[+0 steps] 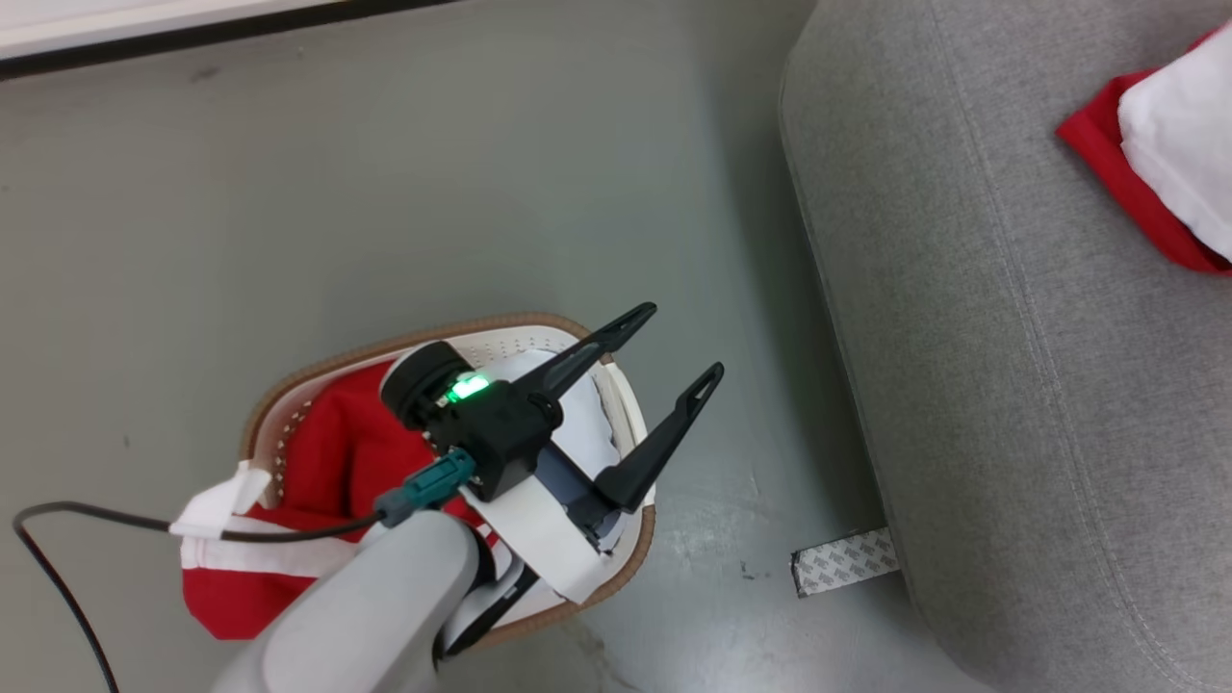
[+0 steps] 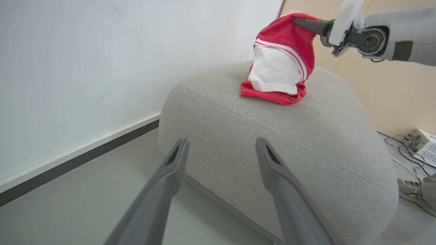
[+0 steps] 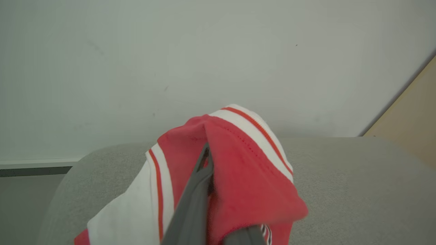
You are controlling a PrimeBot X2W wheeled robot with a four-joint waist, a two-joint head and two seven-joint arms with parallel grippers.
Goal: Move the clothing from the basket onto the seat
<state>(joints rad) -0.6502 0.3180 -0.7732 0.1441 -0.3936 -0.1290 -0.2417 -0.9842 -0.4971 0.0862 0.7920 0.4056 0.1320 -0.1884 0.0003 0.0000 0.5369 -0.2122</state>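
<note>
On my left the basket (image 1: 510,318) sits on the floor (image 1: 289,192), red clothing (image 1: 337,452) in it and spilling over its rim; my left jaws hang above, spread wide, empty. To the right, over the seat (image 1: 1011,385), my right jaws are pinched shut on a red-and-white garment (image 2: 282,51) whose lower edge rests there.

A robotics test room rather than a lived-in home: the grey seat (image 2: 272,136) stands on a bare grey floor (image 1: 385,192) near a blank white wall (image 2: 85,68). Beside the seat lie a vented electronics box (image 2: 424,144) and loose wires (image 2: 403,151). A tape strip (image 1: 845,561) is stuck at its foot.
</note>
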